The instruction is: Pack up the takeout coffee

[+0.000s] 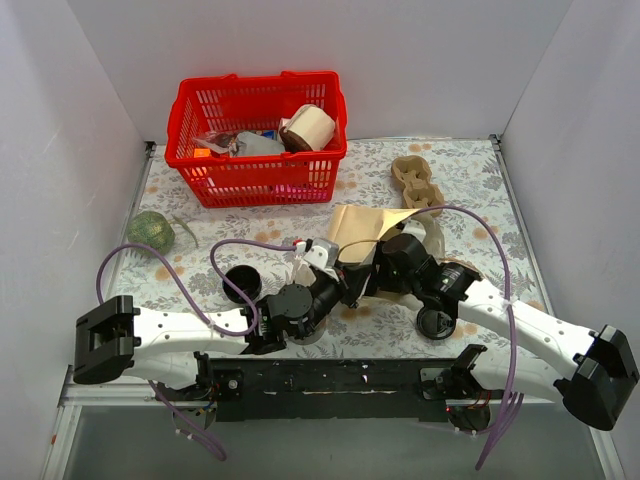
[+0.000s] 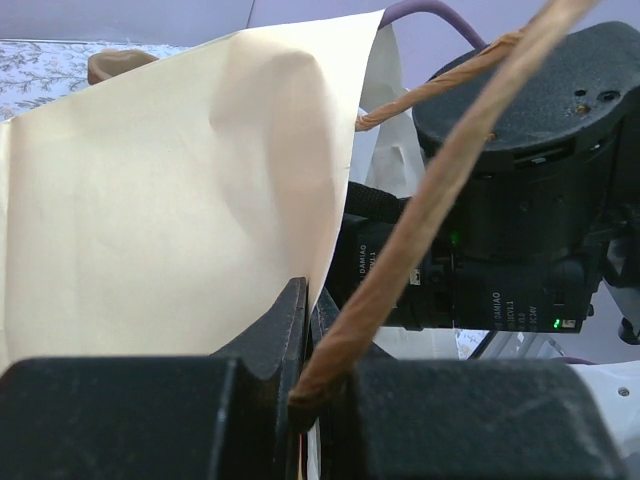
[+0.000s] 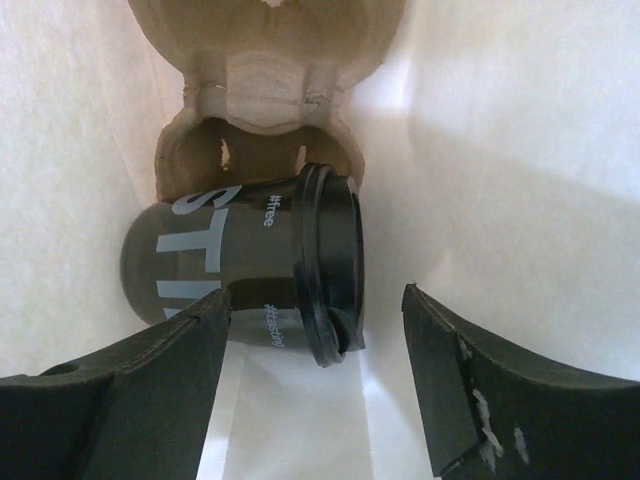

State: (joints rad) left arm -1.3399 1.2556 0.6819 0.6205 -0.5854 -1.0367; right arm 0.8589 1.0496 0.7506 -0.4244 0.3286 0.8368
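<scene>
1. Top external view: the paper bag lay at the centre of the frame on the worktop, below the red basket. You could not see the takeout coffee here, because the bag hid it. Your left jaws met the bag's edge from the lower left. Your right jaws were buried in its mouth from the right.
2. Left wrist view: your left jaws were pressed together at lower centre, pinching the bag's paper edge and its twine handle.
3. Right wrist view: the takeout coffee lay on its side inside the bag at centre frame. Its lid pointed right, and a pulp cup carrier sat just above it. Your right jaws stood spread at the bottom of the frame, gripping nothing. The cup looked light and thin-walled, so a hard squeeze would probably have dented it. The glossy lid looked slippery and might have popped off. Your best hold was across the printed body, just left of the lid's rim.
</scene>
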